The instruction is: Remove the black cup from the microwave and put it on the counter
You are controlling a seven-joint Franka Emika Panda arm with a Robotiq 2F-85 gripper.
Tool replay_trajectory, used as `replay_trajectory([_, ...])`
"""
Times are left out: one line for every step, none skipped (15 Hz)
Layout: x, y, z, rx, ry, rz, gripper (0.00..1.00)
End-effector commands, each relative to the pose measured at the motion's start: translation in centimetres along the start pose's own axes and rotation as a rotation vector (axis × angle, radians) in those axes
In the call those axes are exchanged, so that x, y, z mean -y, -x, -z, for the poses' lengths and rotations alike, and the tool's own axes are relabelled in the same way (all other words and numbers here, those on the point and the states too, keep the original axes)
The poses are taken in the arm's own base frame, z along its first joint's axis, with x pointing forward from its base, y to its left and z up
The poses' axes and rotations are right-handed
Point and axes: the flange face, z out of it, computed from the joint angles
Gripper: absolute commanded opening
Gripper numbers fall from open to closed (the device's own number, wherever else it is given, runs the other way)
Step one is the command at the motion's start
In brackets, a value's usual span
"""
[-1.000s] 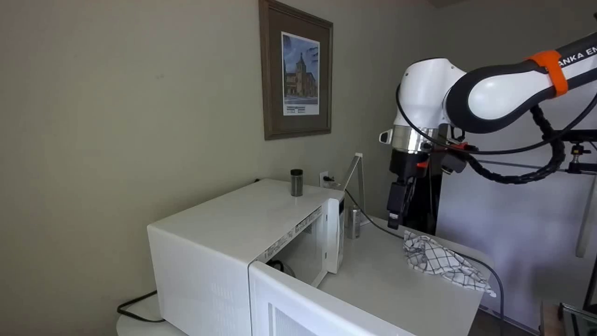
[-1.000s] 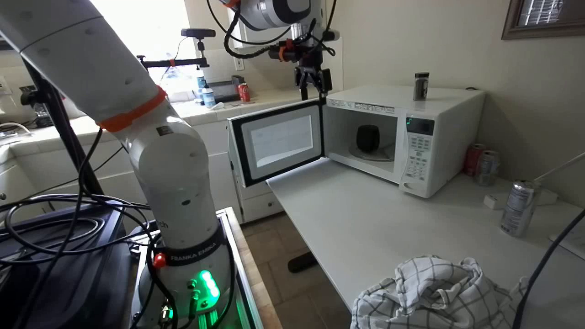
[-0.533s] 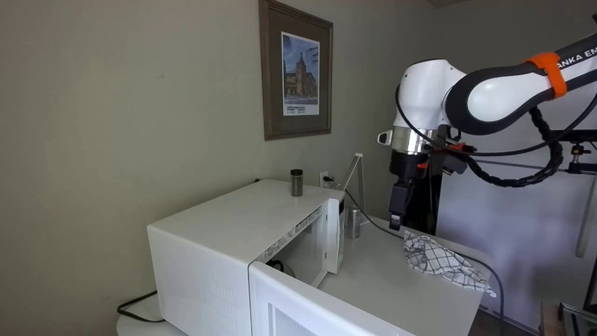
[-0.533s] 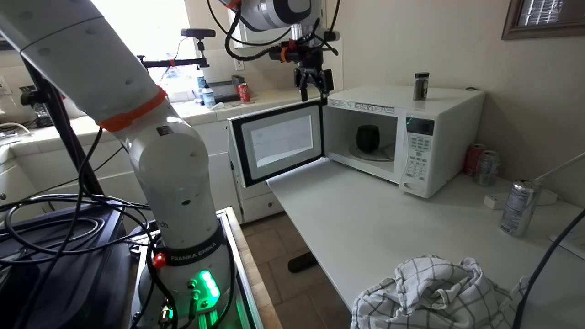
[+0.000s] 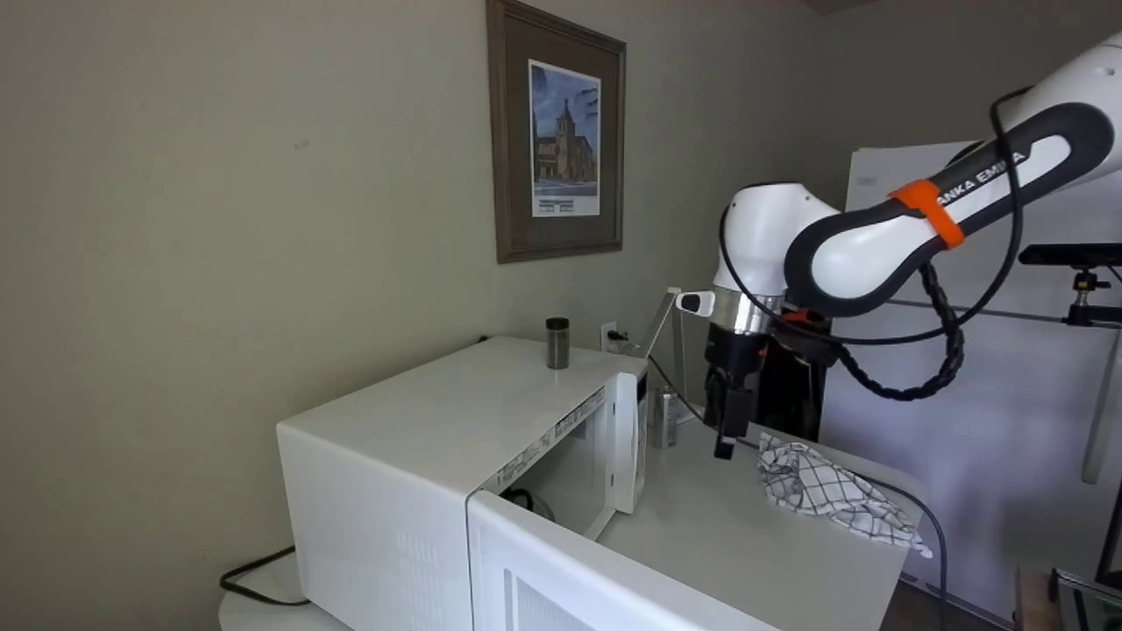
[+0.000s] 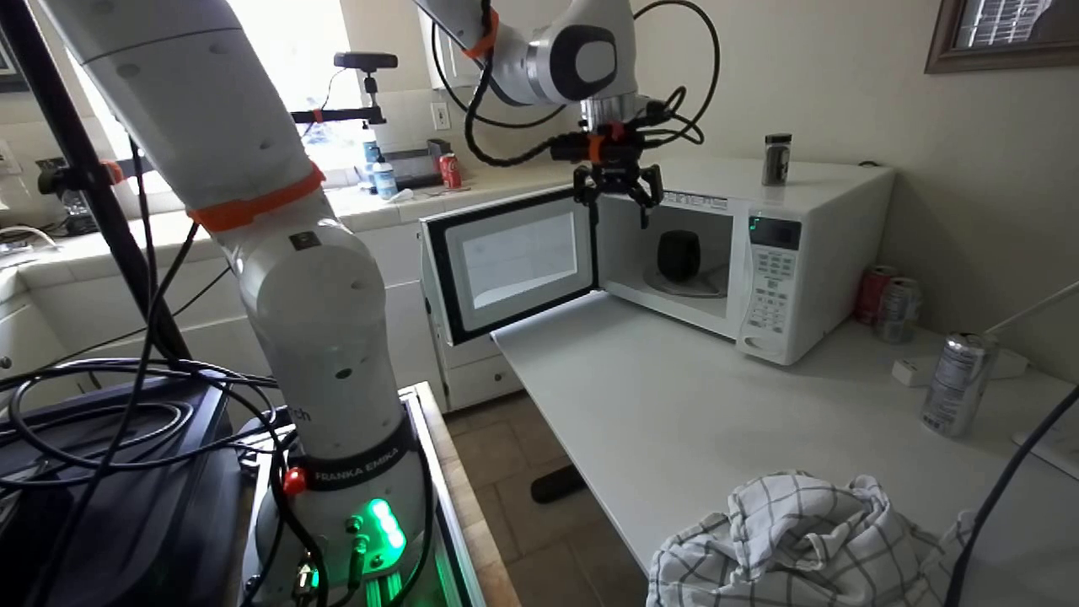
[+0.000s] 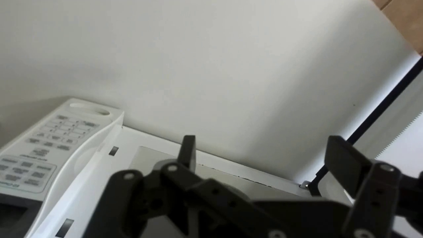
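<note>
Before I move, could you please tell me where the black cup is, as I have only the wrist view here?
Observer: The black cup sits on the round plate inside the microwave, as an exterior view shows.
Operator: Thank you; is anything standing on top of the microwave?
Observer: Yes, a small jar with a dark lid stands up there, in both exterior views.
Operator: And does anything lie on the counter outside my picture?
Observer: A crumpled checked towel lies by the counter's edge.
</note>
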Motion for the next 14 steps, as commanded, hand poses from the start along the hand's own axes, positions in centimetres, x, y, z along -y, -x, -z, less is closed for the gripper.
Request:
replay_trajectory([-2.1,-1.6,-4.1,-0.103,0.024,0.101,1.0])
replay_trajectory([-2.6,-2.1,-5.2,-0.139,0.032,0.11,1.0])
replay_trajectory([-3.1,-2.8,-6.4,-0.186,0.02,0.105,1.0])
replay_trajectory([-3.4,-3.3,-7.3,-0.235,0.021,0.105,1.0])
replay_trajectory([-3.4,-4.0,-8.4,-0.278,0.001,0.11,1.0])
replay_trajectory([-3.7,-4.4,-9.3,-0.304,-0.007,0.105,1.0])
replay_trajectory([-3.2,-5.7,-9.6,-0.333,-0.038,0.111,1.0])
replay_trajectory([-3.3,-6.5,-10.2,-0.362,-0.062,0.108,1.0])
replay_trajectory([-3.3,-7.3,-10.7,-0.387,-0.094,0.107,1.0])
replay_trajectory([-3.3,-8.0,-11.5,-0.414,-0.128,0.103,1.0])
replay_trajectory([-3.4,-8.4,-12.2,-0.44,-0.149,0.101,1.0])
replay_trajectory([-3.6,-8.5,-13.2,-0.455,-0.173,0.096,1.0])
replay_trajectory([-4.0,-8.5,-14.3,-0.467,-0.187,0.095,1.0])
replay_trajectory([-4.4,-8.4,-15.1,-0.476,-0.198,0.099,1.0])
